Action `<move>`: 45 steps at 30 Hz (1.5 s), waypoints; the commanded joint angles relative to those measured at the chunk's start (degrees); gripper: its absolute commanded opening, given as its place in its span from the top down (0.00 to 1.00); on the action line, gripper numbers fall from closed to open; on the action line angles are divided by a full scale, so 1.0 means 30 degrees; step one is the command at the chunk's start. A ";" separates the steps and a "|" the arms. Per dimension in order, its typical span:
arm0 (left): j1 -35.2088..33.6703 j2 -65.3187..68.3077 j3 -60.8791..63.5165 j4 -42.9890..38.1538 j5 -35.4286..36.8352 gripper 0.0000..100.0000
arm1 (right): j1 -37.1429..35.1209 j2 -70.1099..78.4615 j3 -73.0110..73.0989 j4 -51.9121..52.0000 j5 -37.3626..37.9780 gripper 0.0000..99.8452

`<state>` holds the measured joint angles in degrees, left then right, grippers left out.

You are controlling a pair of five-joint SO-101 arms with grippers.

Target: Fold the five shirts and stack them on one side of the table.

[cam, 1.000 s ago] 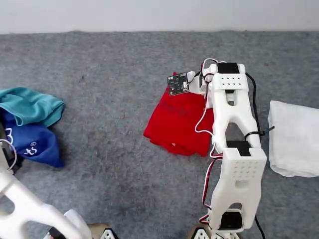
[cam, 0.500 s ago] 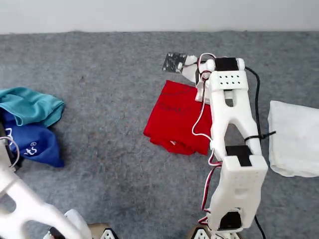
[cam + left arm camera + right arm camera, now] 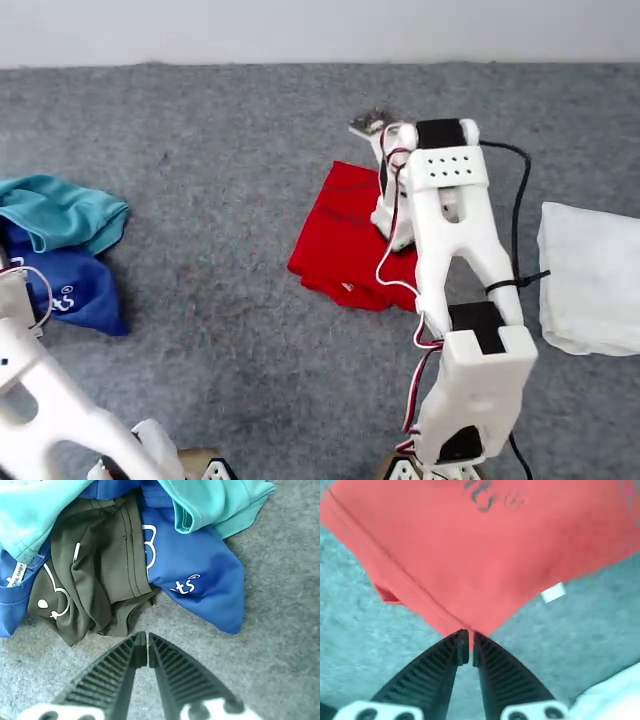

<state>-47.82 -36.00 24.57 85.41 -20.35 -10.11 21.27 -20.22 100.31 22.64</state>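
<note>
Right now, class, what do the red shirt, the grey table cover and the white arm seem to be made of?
Red shirt: soft knit cloth, probably cotton, matte; it creases and has a stitched hem.
Table cover: felt or short carpet; fuzzy, flecked surface.
Right arm: hard matte plastic; rigid shell with neat holes.

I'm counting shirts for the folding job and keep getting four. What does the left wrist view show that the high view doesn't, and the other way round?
Left wrist view adds: an olive shirt bunched partly under the teal shirt, against the blue shirt.
High view adds: the red shirt mid-table with the right arm over it, and a folded white shirt at the right edge.
Both share: the teal shirt lying over the blue shirt on the grey table. That makes five.
</note>
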 commanded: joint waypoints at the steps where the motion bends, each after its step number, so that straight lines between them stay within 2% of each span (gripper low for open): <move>1: 0.0088 -0.0410 -0.0103 -0.0117 0.0147 0.99 | -0.0366 0.0630 0.0791 0.0278 -0.1670 0.99; 5: 0.0059 -0.0410 -0.0103 0.0293 0.0147 0.99 | -0.0454 0.2916 0.1084 -0.0718 -0.3810 0.99; 10: 0.0059 -0.0410 -0.0103 0.0821 0.0147 0.99 | -0.1949 0.3502 0.0996 0.0484 -0.4396 0.99; 20: 0.0059 -0.0410 -0.0132 0.0821 0.0147 0.99 | -0.2154 -0.2740 0.0879 0.0835 -0.4425 0.99; 25: 0.0059 -0.0410 -0.0132 0.0762 0.0147 0.99 | -0.2212 -0.2974 0.0791 0.0542 -0.4777 0.99; 28: 0.0059 -0.0410 -0.0132 0.0733 0.0059 0.99 | -0.2271 -0.2388 0.0762 -0.0278 -0.7678 0.97; 35: 0.0088 -0.0410 -0.0161 0.0703 0.0029 0.99 | -0.2183 -0.1685 0.0762 -0.4264 -1.8315 0.70; 37: 0.0117 -0.0293 -0.0190 0.0674 0.0029 0.99 | -0.2154 -0.1656 0.0762 -0.6051 -1.8813 0.62; 39: 0.0147 -0.0264 -0.0190 0.0674 0.0029 0.99 | -0.2125 -0.1626 0.0850 -0.7692 -1.9223 0.58; 45: 0.0147 -0.0264 -0.0103 0.0674 0.0000 0.99 | -0.1158 -0.0015 0.0821 -1.0154 -1.9399 0.61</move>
<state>-47.82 -36.00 24.57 87.43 -20.35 -15.56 20.48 -16.97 72.62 -34.77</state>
